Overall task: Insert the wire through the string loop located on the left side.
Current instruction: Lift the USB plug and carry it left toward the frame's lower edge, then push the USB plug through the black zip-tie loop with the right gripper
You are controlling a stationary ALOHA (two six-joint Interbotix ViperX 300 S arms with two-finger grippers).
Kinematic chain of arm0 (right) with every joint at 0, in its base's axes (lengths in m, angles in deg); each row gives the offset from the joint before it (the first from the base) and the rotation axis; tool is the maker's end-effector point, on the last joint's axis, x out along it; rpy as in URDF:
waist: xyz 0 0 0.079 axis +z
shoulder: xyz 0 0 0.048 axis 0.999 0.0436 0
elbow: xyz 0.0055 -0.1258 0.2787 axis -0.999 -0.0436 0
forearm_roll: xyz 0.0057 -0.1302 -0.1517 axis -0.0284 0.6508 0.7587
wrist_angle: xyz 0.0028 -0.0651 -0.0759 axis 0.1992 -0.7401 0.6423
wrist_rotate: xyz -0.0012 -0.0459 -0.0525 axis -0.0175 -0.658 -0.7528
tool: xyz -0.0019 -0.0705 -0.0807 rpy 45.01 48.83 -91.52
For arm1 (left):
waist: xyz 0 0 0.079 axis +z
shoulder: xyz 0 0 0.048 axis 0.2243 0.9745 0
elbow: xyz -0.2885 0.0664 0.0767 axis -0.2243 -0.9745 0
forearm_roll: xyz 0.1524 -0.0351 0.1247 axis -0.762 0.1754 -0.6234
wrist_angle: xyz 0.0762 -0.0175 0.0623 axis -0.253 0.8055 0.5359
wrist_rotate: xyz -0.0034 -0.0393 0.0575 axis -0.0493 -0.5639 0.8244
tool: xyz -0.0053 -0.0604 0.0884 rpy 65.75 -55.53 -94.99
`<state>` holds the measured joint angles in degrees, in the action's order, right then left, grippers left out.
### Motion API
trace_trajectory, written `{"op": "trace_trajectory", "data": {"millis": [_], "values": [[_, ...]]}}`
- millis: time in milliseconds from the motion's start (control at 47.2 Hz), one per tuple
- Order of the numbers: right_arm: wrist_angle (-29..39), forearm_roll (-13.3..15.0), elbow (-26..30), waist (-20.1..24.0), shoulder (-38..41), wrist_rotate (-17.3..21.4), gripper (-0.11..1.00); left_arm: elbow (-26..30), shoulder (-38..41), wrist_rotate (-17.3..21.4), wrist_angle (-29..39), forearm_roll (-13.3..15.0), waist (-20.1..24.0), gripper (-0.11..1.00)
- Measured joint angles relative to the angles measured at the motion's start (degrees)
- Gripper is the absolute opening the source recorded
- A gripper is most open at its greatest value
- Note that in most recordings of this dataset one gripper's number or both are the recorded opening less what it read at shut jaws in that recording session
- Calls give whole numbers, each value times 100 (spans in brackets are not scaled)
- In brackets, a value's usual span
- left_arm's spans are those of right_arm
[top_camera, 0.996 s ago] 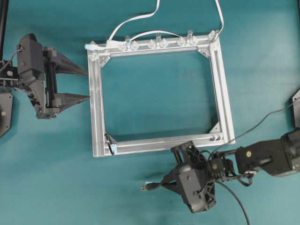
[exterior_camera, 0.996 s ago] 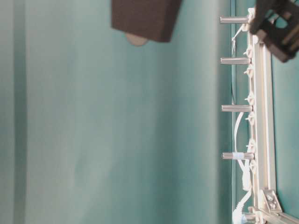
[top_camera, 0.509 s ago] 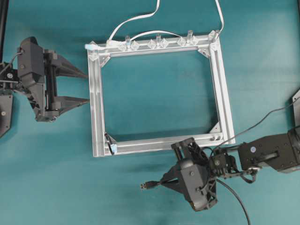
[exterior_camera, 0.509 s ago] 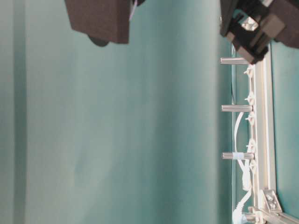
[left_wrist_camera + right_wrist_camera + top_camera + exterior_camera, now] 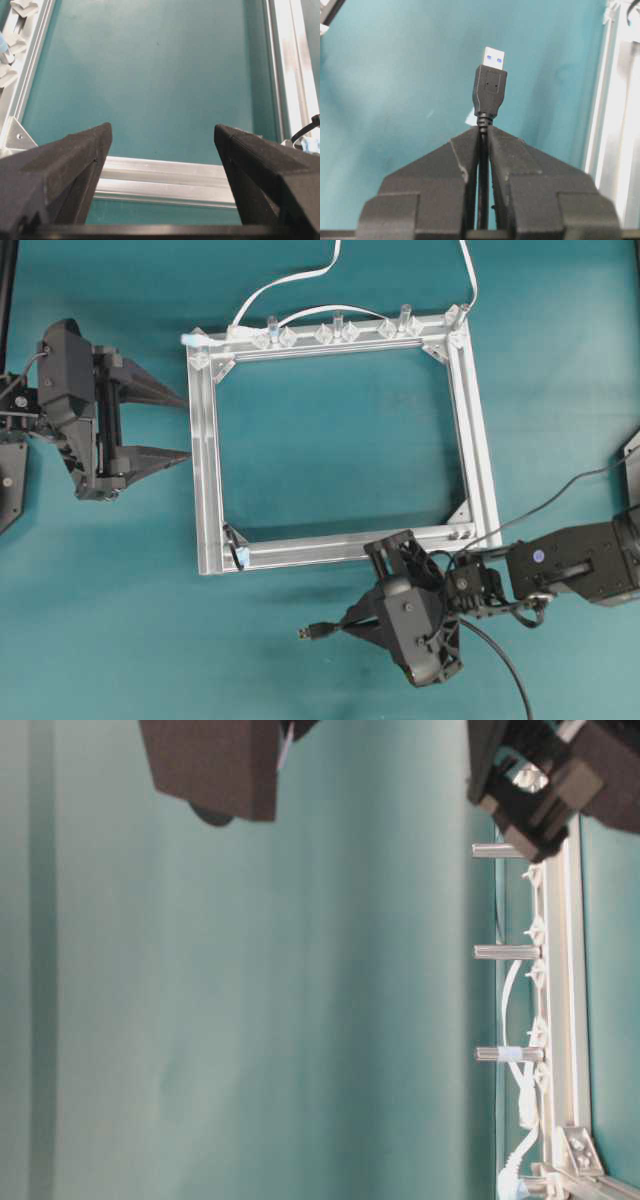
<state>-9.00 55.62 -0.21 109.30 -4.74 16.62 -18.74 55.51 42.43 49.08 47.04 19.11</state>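
Right gripper (image 5: 483, 131) is pinching the wire (image 5: 489, 90) just behind the plug, lower middle of the overhead view. Good spot, since the cable's floppy. String loop (image 5: 236, 540) sits at the frame's (image 5: 205, 480) lower-left corner. Left gripper (image 5: 172, 425) hangs wide open.

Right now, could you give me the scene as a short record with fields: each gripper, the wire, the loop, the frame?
left gripper: jaws open, beside the frame's left bar, holding nothing
right gripper: jaws shut on the wire, just behind the plug
wire: black, plug sticks out past the jaws, metal tip forward
string loop: thin dark string with pale blue tape, at the frame's near-left corner, wire not through it
frame: silver, square, flat on the table
white cable: along the far bar
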Motion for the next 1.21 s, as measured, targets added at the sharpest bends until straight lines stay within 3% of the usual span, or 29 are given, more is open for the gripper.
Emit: {"op": "trace_trajectory", "data": {"millis": [827,1208], "values": [[272,853,0,-923,0,-9,9,0,0,-9,9,0,-70,87],[272,905,0,-1143,0,-9,9,0,-9,-9,9,0,-62,87]]}}
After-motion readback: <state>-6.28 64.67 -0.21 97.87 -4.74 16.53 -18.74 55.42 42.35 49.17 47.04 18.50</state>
